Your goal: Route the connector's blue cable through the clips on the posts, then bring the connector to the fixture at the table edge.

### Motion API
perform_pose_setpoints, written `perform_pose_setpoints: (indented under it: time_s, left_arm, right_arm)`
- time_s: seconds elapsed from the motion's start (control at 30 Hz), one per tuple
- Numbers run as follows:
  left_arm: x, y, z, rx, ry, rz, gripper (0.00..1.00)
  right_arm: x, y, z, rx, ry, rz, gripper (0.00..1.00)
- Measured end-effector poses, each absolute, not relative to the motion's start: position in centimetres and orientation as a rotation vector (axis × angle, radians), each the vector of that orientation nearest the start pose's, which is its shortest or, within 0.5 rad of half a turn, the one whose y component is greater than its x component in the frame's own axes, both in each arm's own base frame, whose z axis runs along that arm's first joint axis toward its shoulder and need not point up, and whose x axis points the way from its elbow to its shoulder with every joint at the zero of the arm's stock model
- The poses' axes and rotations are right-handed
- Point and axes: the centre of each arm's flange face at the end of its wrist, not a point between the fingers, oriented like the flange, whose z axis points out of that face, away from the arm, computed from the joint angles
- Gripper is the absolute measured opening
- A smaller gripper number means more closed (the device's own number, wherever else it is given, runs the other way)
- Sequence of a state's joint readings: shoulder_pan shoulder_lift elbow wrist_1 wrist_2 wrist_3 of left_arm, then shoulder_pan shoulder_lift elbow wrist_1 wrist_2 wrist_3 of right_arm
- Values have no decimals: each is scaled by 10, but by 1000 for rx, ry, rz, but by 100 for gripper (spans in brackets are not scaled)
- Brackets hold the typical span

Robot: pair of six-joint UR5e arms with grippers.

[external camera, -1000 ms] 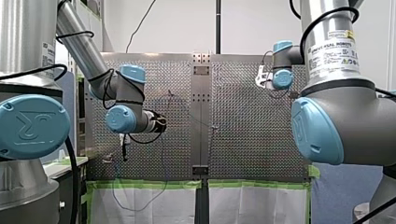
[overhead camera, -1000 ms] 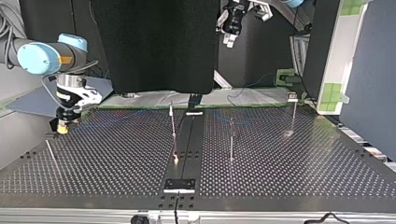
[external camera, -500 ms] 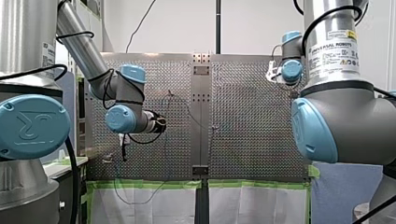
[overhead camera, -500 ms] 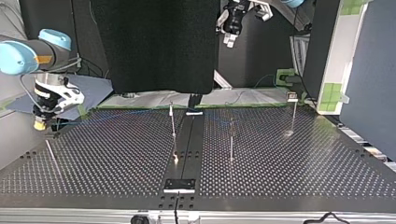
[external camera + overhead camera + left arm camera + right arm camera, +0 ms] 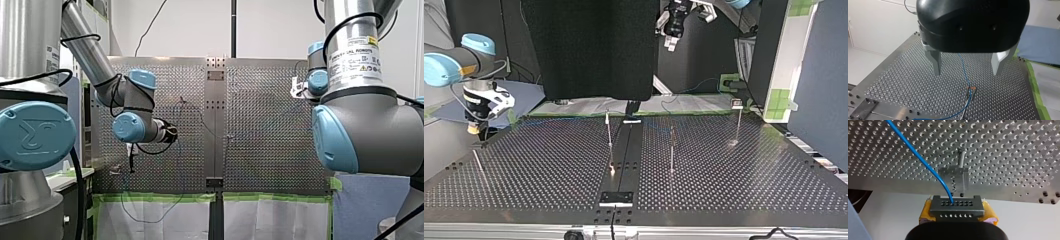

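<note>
Shifted edgeward, my right gripper [image 5: 958, 216] clamps the connector [image 5: 957, 205], lining it up with the fixture [image 5: 953, 178]. My left gripper [image 5: 967, 71] waits released.

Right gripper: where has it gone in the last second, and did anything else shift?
My right gripper, shut on the connector, swung toward the top view's left, from over the corner of the table to just past its edge, facing the fixture; the blue cable trails from it. My left gripper stayed open and high, and the posts did not move.
</note>
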State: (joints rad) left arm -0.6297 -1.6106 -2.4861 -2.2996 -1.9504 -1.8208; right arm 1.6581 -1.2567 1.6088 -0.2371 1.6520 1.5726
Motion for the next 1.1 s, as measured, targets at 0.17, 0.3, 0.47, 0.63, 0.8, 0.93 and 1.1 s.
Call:
perform_pose_setpoints:
  time_s: [0.17, 0.3, 0.47, 0.63, 0.8, 0.93, 1.1]
  left_arm:
    - [206, -268, 157, 32, 1687, -339, 100]
    - [206, -268, 157, 31, 1687, -333, 100]
    - [206, -267, 157, 44, 1688, -319, 100]
    - [206, -267, 157, 66, 1687, -297, 100]
    - [206, -267, 157, 89, 1684, -277, 100]
    - [206, -267, 157, 102, 1685, -269, 100]
    - [206, -267, 157, 105, 1685, -266, 100]
  right_arm:
    - [169, -581, 324, 1298, -1255, 1181, 0]
    - [165, -586, 326, 1289, -1231, 1216, 0]
    - [159, -590, 327, 1297, -1212, 1242, 0]
    - [154, -594, 326, 1311, -1189, 1265, 0]
    - [150, -600, 320, 1331, -1166, 1287, 0]
    - [147, -608, 304, 1361, -1147, 1298, 0]
    - [141, -620, 283, 1386, -1125, 1308, 0]
